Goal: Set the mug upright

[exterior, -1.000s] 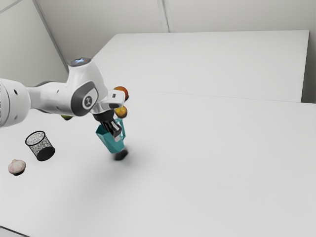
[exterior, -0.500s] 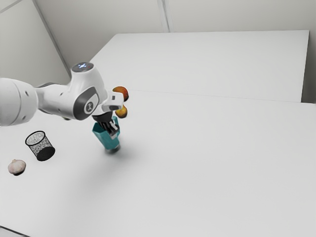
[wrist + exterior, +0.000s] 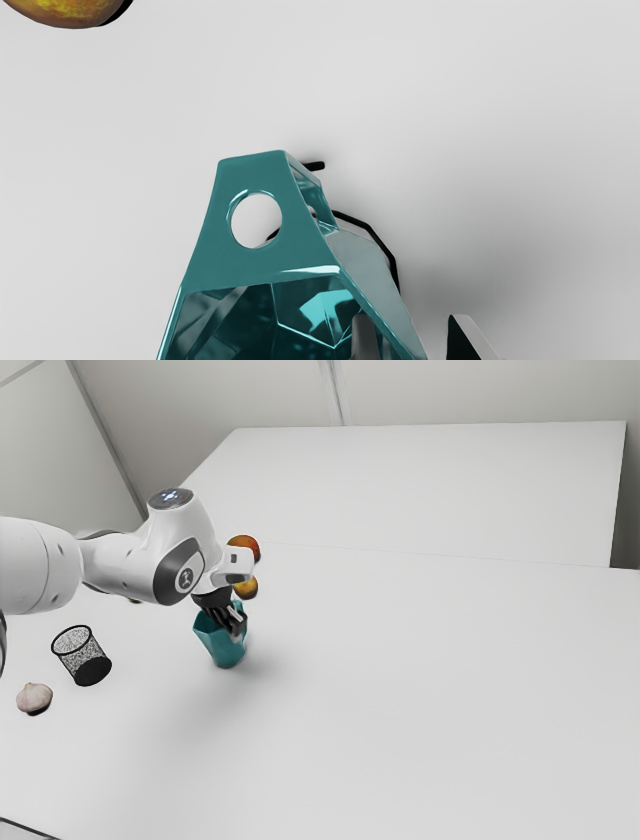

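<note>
The mug [image 3: 222,648] looks upright on the table [image 3: 430,690], mouth up, its pierced handle [image 3: 260,265] pointing toward about 1 o'clock in the exterior view. The pincer [image 3: 235,630] is spread astride its wall, one finger [image 3: 364,340] inside the mouth, the other outside with a gap beside the wall. Clockwise around the mug in that view: yellow fruit [image 3: 246,588] between 12 and 1, garlic [image 3: 34,697] between 8 and 9, mesh cup [image 3: 82,653] at 9.
</note>
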Available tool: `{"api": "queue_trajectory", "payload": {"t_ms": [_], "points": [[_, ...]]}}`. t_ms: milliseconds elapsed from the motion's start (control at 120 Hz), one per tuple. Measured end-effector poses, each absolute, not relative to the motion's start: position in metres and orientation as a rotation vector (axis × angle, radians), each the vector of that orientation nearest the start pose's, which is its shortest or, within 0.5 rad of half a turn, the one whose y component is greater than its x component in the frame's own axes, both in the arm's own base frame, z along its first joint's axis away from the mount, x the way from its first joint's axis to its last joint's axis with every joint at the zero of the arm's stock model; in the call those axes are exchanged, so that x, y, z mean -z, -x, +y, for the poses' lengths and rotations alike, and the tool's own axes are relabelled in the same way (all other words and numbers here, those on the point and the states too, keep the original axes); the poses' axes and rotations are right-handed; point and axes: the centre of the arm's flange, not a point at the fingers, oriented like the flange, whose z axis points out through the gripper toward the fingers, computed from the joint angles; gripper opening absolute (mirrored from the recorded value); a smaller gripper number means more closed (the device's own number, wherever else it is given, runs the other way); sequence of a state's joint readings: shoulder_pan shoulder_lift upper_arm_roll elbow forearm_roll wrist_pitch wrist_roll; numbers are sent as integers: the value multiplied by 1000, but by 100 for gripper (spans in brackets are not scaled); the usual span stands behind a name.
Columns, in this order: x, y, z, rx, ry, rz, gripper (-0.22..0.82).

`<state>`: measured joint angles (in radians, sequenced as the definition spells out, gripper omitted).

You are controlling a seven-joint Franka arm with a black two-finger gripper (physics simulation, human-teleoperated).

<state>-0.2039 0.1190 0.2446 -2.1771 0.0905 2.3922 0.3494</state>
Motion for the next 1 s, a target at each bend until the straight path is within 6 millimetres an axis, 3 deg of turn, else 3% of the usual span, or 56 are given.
{"api": "queue_trajectory", "payload": {"t_ms": [258, 500, 658, 742, 892, 1000], "points": [[-358, -559, 23, 147, 2976, 560, 29], [-410, -557, 18, 264, 2967, 565, 41], [-482, -592, 16, 328, 2946, 532, 51], [-510, -616, 16, 299, 2969, 485, 54], [-528, -644, 8, 168, 3028, 436, 57], [-530, -645, 3, 67, 3062, 422, 59]]}}
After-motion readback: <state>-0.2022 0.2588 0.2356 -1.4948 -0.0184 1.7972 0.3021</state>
